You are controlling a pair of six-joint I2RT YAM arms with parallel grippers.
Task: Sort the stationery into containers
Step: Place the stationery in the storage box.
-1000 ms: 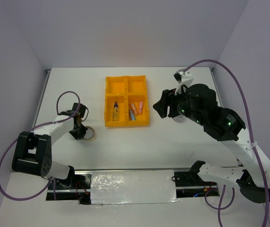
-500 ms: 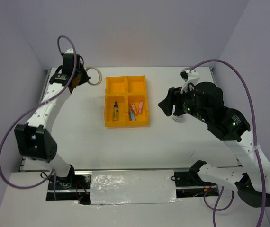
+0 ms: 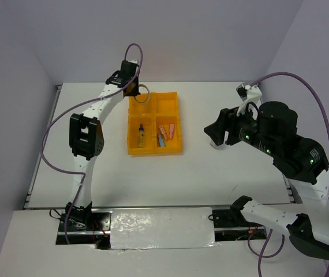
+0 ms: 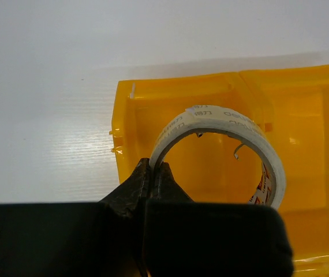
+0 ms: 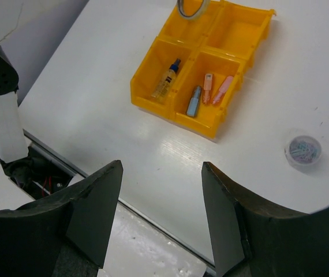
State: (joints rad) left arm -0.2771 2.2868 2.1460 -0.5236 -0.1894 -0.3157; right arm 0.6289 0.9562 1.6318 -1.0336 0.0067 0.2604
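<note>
The orange-yellow tray sits at the table's middle back. Its near-left compartment holds the clear bottle with the blue cap. Its near-right compartment holds two pink sticks and the light-blue stick. My left gripper is shut on the beige tape ring, holding it upright over the far-left compartment. The left wrist view shows the gripper pinching the ring's wall above the tray. My right gripper is open and empty, high to the right of the tray. The small clear-grey round container lies on the table right of the tray.
The tray's far-right compartment shows nothing in it. The table's near edge with a metal rail runs under the right gripper. Grey walls close the table at the back and sides.
The left arm lifted the tape ring off the table at the left, carried it to the far-left corner, then right to over the tray's far-left compartment. The right arm drifted slightly right.
</note>
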